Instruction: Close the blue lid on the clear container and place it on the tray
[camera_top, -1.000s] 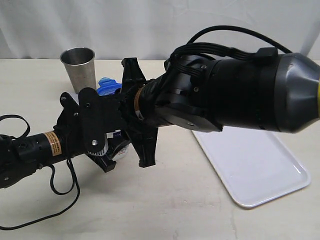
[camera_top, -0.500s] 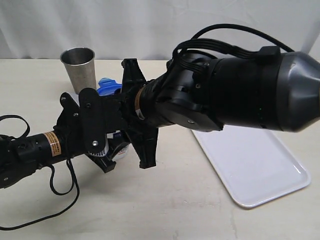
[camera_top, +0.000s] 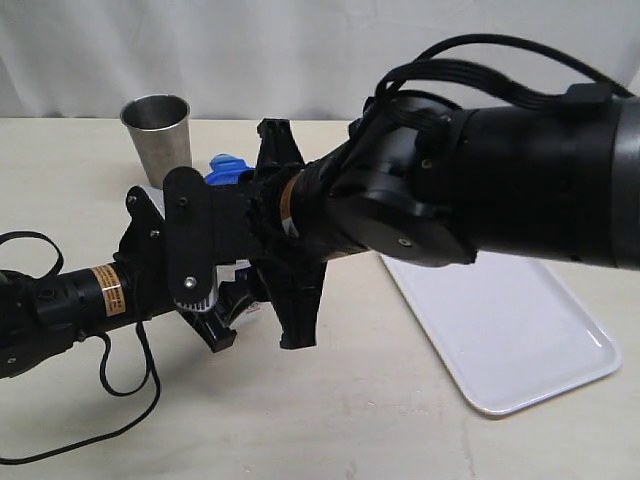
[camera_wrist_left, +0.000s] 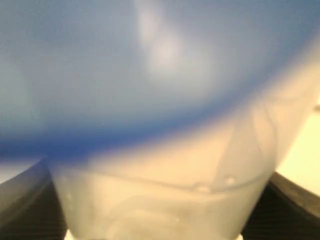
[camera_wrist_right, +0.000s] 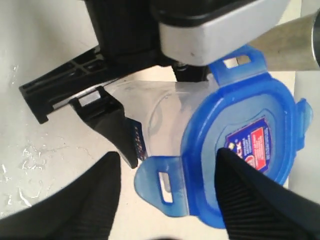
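The clear container (camera_wrist_right: 160, 110) stands on the table with my left gripper (camera_wrist_left: 160, 212) shut on its sides. One black left finger (camera_wrist_right: 112, 127) presses on its wall. The blue lid (camera_wrist_right: 240, 125), sticker side up, sits on the container's mouth with its flaps (camera_wrist_right: 162, 187) sticking outward. My right gripper (camera_wrist_right: 167, 155) hovers over the lid, open, with its fingers either side of one flap and a gap around it. In the exterior view only a corner of the lid (camera_top: 226, 165) shows behind the arms. The white tray (camera_top: 520, 340) lies to the right.
A grey steel cup (camera_top: 158, 132) stands just behind the container at the back left. The bulky right arm (camera_top: 480, 180) crosses above the table's middle. A black cable (camera_top: 120, 390) loops on the table by the left arm.
My right gripper has opened wider and its arm has lifted slightly. The lid stays on the container, and the left gripper has kept its hold.
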